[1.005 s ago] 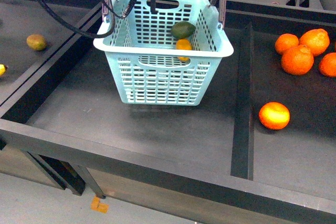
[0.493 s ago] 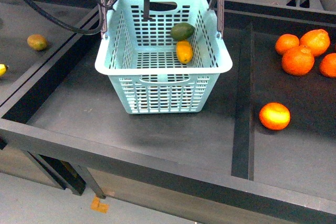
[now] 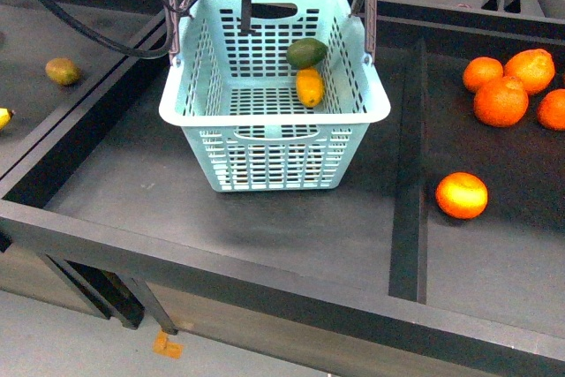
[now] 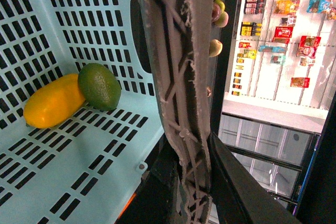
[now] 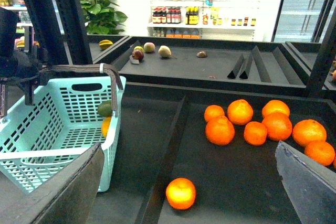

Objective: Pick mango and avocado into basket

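Clamping the basket [image 4: 79, 145] handles, left tool [image 4: 184, 182] is clenched; right tool [image 5: 189, 182] gapes, holding nothing.

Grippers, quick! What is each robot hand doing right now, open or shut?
Left gripper: shut on the basket handles.
Right gripper: open, holding nothing, in front of the oranges.

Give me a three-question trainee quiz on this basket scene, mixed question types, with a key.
1. True or false: the yellow-orange oval mango touches the dark green egg-shaped avocado inside the light teal slotted plastic basket.
2. What does the left end effector grip? A) grey-brown basket handle B) mango C) nothing
3. Fill in: the lone round orange lies on the dark tray ____ the basket.

Key: 1 true; 2 A; 3 outside.
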Motion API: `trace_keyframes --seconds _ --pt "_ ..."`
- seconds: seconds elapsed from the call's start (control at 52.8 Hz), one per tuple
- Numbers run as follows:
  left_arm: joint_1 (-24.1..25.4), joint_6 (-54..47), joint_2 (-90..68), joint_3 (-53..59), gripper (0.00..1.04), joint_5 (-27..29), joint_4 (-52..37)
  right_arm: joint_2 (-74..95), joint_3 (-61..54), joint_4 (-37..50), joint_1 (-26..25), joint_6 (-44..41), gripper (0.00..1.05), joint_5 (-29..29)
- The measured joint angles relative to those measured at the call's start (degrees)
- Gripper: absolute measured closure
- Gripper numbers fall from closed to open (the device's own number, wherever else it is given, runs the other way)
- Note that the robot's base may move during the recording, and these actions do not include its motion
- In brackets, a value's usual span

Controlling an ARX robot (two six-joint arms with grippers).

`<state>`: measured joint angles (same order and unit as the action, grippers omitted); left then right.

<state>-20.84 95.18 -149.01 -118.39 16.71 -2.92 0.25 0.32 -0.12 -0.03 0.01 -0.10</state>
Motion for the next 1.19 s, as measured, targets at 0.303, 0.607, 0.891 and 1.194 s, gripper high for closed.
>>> trace_keyframes --seconds 0.303,0.607,0.891,1.194 --pt "0.0 0.0 0.0 0.0 0.92 0.0 0.0 0.0 0.0 0.0 0.0 0.0 0.08 0.0" --pt "0.0 -0.7 0.1 0.1 0.91 0.0 0.2 0.0 0.0 0.0 0.0 0.0 0.08 0.0" --pt "-0.1 -3.2 0.4 3.7 0.91 0.7 -8.2 0.0 0.0 0.0 0.0 0.0 0.08 0.0" --pt "-0.1 -4.8 1.3 5.4 0.37 -0.2 -7.2 0.0 0.0 0.0 0.0 0.0 0.08 0.0"
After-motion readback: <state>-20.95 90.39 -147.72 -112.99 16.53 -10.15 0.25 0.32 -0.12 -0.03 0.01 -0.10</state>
